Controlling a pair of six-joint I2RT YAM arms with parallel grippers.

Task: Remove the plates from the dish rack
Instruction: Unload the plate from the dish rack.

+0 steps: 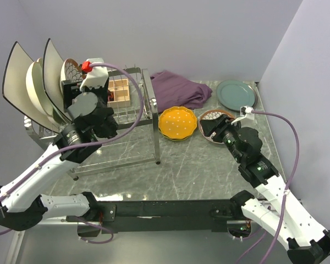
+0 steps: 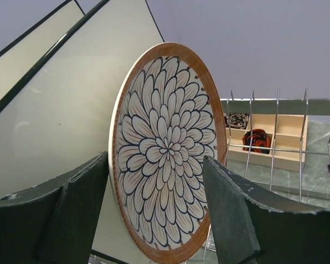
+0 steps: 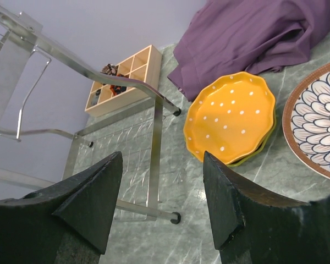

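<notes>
The dish rack point(image 1: 152, 115) stands on the left of the table point(image 1: 181, 170), and four plates stand upright in its left end: two large white square plates point(image 1: 16, 77) with dark rims, a round cream plate point(image 1: 36, 88) between them, and a round flower-patterned plate point(image 1: 71, 69) with a brown rim nearest the middle of the rack. The left gripper point(image 2: 155, 158) reaches up to this patterned plate with its fingers point(image 2: 82, 203) spread. From the wrist the plate's face shows between them, tilted. Whether either finger touches it I cannot tell, and nothing is pinched. A wooden box point(image 1: 121, 91) sits behind the rack's wires. To the right of the rack an orange dotted plate point(image 1: 177, 122) lies flat on a lime-yellow plate point(image 3: 247, 159), and just beside them lies a second flower-patterned plate point(image 3: 319, 126). The right gripper point(image 3: 162, 155) is held well above the table, its fingers spread apart and holding nothing. A teal plate point(image 1: 236, 94) lies flat in the far right corner, and a purple cloth point(image 1: 181, 91) is bunched behind the orange plate.
</notes>
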